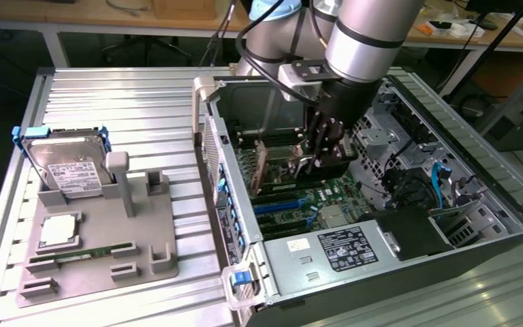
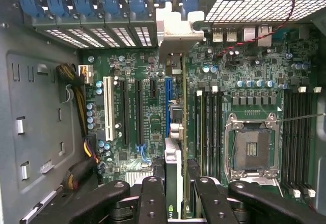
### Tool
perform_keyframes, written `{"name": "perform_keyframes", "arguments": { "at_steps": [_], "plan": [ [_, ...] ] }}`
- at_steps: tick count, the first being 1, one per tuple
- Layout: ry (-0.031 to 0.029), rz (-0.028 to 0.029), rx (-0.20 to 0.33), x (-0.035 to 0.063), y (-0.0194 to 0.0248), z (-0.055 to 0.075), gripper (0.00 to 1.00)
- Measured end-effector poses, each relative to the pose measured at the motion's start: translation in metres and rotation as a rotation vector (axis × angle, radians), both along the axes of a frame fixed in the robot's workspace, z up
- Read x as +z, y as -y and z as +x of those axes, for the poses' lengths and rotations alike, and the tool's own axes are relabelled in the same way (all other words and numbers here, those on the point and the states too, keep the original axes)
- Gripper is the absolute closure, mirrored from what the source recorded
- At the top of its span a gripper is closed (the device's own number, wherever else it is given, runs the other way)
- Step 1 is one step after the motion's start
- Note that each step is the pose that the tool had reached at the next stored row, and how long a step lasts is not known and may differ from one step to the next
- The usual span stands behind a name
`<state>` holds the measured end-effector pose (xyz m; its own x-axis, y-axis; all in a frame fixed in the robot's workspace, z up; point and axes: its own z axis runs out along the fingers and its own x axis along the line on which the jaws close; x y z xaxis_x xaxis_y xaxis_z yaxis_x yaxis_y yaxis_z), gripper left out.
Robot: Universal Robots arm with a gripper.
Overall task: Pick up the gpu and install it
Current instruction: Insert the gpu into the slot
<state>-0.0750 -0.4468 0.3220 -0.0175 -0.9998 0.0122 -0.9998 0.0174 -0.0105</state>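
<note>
The open computer case (image 1: 370, 204) lies at the exterior view's right. A fixture tray (image 1: 107, 238) sits at its left, bearing a hard drive (image 1: 66, 167). The gpu (image 1: 263, 167) stands inside the case.

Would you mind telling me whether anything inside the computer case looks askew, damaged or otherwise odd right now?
Nothing stands out. The gripper holds the gpu edge-on, upright over the motherboard slots, and the processor socket sits empty with no visible damage.
</note>
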Motion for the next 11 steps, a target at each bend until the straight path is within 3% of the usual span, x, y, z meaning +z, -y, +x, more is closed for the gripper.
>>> {"name": "perform_keyframes", "arguments": {
  "at_steps": [11],
  "plan": [
    [0.0002,-0.0001,0.0,-0.0063,0.0,-0.0023,0.73]
  ]
}}
